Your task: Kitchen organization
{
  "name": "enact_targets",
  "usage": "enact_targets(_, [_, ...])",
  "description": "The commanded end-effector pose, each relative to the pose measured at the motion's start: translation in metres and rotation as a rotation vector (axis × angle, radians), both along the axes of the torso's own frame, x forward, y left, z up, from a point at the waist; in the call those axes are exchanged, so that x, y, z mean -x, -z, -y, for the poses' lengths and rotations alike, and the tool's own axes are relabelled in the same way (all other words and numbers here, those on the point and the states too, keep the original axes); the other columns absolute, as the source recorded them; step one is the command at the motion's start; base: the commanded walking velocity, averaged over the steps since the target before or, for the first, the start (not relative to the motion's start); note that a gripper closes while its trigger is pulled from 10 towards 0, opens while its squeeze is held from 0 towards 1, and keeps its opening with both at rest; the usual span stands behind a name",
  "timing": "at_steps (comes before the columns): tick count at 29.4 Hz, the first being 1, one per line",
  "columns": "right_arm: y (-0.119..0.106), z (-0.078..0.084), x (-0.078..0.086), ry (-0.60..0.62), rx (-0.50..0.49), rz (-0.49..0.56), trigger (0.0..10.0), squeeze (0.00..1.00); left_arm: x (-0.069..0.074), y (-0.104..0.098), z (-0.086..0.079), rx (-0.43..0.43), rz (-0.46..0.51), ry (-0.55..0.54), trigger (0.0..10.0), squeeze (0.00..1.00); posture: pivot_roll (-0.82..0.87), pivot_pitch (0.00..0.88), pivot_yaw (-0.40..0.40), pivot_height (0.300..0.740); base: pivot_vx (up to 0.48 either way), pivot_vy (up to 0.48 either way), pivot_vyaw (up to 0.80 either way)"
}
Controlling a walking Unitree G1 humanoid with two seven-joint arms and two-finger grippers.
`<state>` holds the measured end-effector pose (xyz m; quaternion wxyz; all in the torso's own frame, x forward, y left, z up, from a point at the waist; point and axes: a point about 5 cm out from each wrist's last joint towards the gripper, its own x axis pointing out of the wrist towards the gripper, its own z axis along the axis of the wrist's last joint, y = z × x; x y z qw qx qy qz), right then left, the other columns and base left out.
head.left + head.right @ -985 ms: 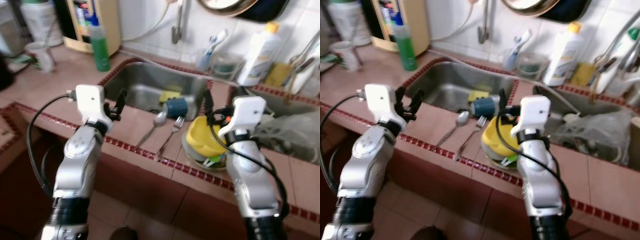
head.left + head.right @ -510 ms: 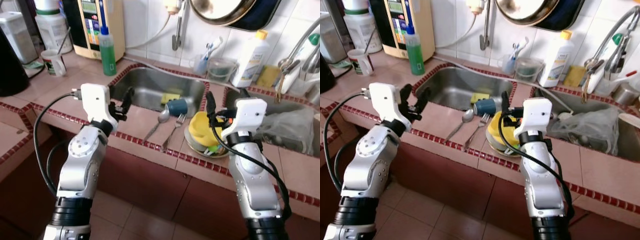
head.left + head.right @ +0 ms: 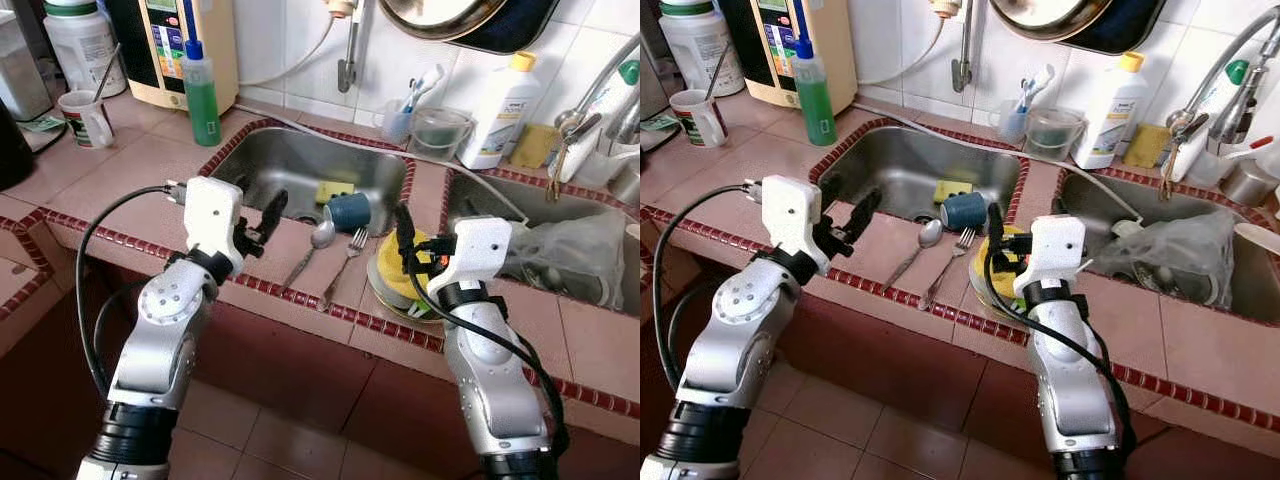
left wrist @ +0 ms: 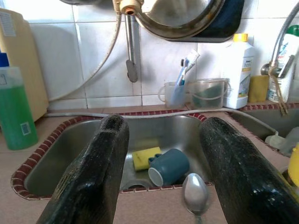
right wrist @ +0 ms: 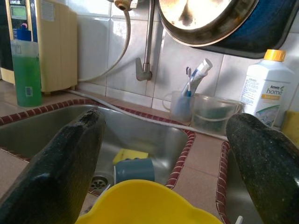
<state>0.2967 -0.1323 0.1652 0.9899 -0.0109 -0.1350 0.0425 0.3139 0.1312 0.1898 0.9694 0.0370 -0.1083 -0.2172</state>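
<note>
While both arms hover over the counter's near edge, the left gripper (image 3: 268,215) stands spread wide and empty, left of the spoon (image 3: 318,240) and fork (image 3: 345,258). The right gripper (image 5: 163,154), likewise wide apart and empty, hangs just near of the yellow bowl (image 3: 412,262). A blue mug (image 3: 349,211) lies tipped in the sink, by its near rim.

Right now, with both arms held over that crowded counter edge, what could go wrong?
The spoon and fork lie loose near the counter's front edge; a brush from the open left gripper might sweep them to the floor. The blue mug lies tipped in the sink. The open right gripper hovers by the yellow bowl and may knock the stack.
</note>
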Motion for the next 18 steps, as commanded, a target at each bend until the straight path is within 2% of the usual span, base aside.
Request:
enact_targets(1, [-0.0051,0.0028,0.0017,0.014,-0.001,0.017,10.0,0.0,0.0023,-0.0055,0.0048,0.002,0.025,0.025,10.0,0.0,0.06,0.0,-0.042,0.731,0.0,-0.48,0.0])
enact_targets(12, [-0.0049,0.0032,0.0031,0.016,0.001,0.016,10.0,0.0,0.0021,-0.0046,0.0044,-0.001,0.018,0.032,10.0,0.0,0.06,0.0,-0.043,0.731,0.0,-0.48,0.0])
enact_targets(13, [-0.0051,0.0024,0.0031,0.012,-0.002,0.017,10.0,0.0,0.0017,-0.0047,0.0041,0.017,0.016,0.016,10.0,0.0,0.06,0.0,-0.045,0.731,0.0,0.0,0.0])
enact_targets(18, [-0.0039,0.0012,0.004,-0.002,0.002,0.012,10.0,0.0,0.0017,-0.0022,0.0052,0.0,0.002,0.012,10.0,0.0,0.06,0.0,-0.046,0.731,0.0,0.0,0.0])
